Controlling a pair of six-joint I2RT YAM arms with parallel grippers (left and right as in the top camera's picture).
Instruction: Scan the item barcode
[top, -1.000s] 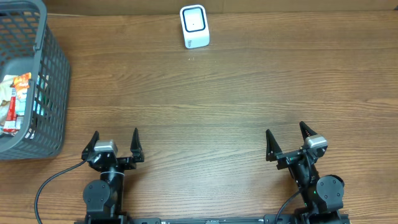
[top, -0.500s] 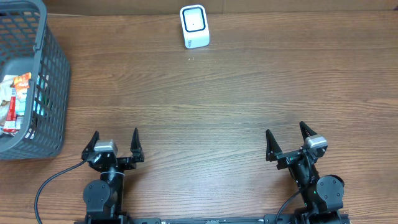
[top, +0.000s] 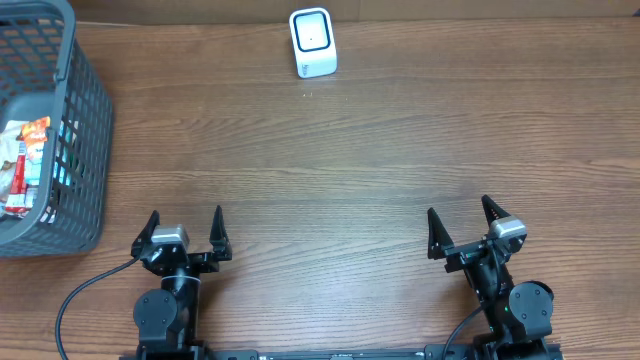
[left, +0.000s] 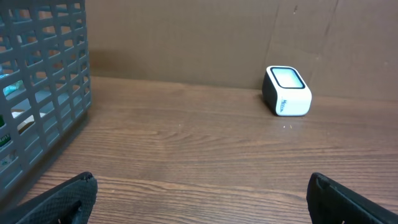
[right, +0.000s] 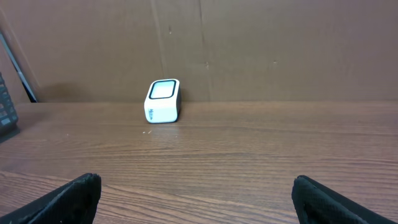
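Overhead: L gripper (top: 186, 212) & R gripper (top: 458, 205) jaws wide, empty; scanner (top: 312, 43) at far edge, basket (top: 90, 120) far-left.

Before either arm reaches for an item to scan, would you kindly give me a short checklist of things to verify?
1. left claw open and empty: ok.
2. right claw open and empty: ok.
3. scanner standing at the far edge of the table, nothing in front of it: ok.
4. packets lying in the basket to the left: ok.
5. barcode side of a packet facing up: cannot tell.
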